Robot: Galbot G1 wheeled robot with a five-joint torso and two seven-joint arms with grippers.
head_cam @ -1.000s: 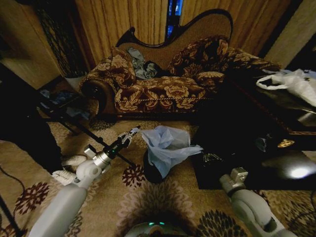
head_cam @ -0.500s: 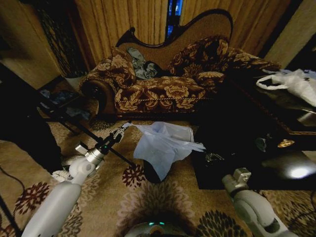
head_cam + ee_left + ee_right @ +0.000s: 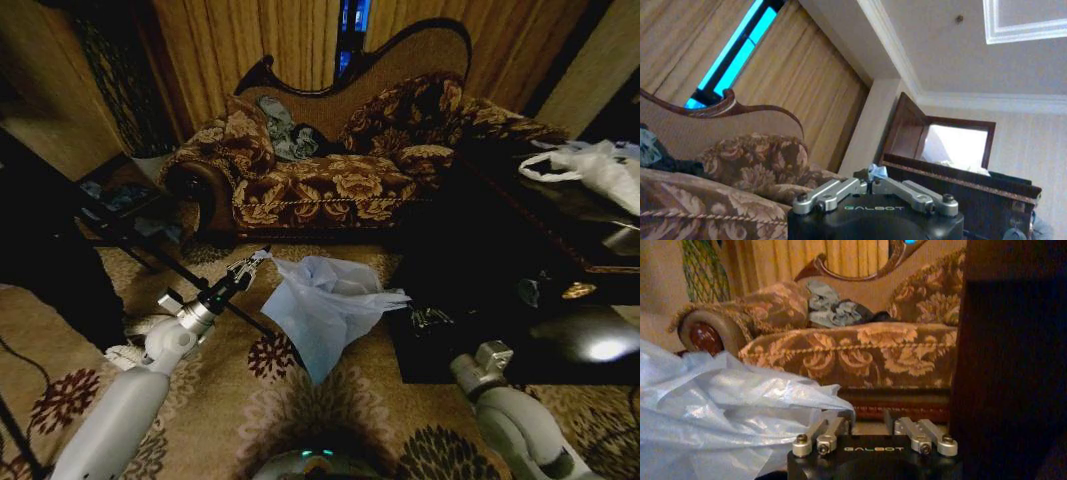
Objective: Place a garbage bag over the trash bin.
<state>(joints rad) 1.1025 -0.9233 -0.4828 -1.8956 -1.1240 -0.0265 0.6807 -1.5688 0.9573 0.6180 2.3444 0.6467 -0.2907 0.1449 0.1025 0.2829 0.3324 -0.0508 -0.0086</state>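
Garbage bag: thin, pale blue, translucent film, heavily wrinkled; it hangs spread above the patterned carpet, wide along its top edge and narrowing to a point at the bottom. It sits near the middle of the scene, in front of the sofa and just left of the dark low table.

Bag in the right wrist view: the film billows in glossy folds, light catching the creases, with the sofa far behind it.

Trash bin: cannot make it out; the draped bag covers the spot beneath it.

Left gripper: raised at the bag's upper left corner, fingers drawn together with a pinch of the blue film between their tips; the left wrist view shows a small tuft of film at the closed tips.

Right gripper: at the bag's right edge, beside the low table; in its wrist view the fingers stand apart, and whether they have hold of the film I cannot tell.

Far background: grey-blue cloth garment on the sofa seat; white plastic bag on the far right.
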